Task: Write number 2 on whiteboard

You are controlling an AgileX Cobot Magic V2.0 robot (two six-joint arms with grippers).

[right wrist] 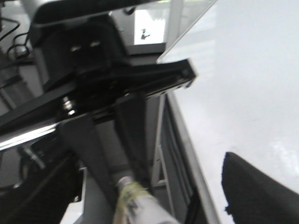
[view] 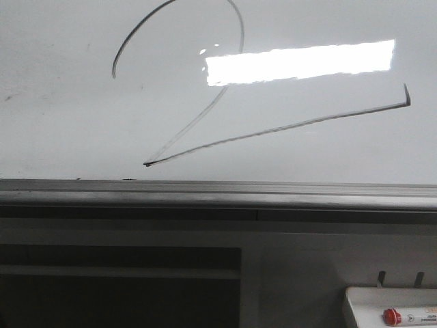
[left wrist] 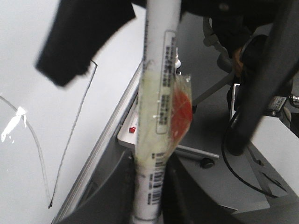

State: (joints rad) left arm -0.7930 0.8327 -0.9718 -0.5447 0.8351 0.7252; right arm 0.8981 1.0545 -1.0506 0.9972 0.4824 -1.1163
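Note:
The number 2 [view: 287, 128] is drawn in thin black line across the whiteboard [view: 68, 123], its bottom stroke below the bright reflection. No gripper shows in the front view. In the left wrist view my left gripper [left wrist: 152, 186] is shut on the lower end of a white marker [left wrist: 156, 116] wrapped in yellowish tape with a red patch. The board [left wrist: 37, 140] and part of the 2 [left wrist: 70, 140] lie beside it. My right gripper [right wrist: 149, 193] stands open, with the end of the marker [right wrist: 140, 205] between its wide-apart fingers [right wrist: 261, 191]. One of them shows as a black shape [left wrist: 79, 37] in the left wrist view.
A grey metal ledge [view: 218, 195] runs under the board. A small white tray [view: 355, 301] with a red-capped marker [view: 392, 316] sits at the lower right, also in the left wrist view [left wrist: 126, 135]. Dark frame parts [right wrist: 117, 84] and cables [left wrist: 233, 140] are nearby.

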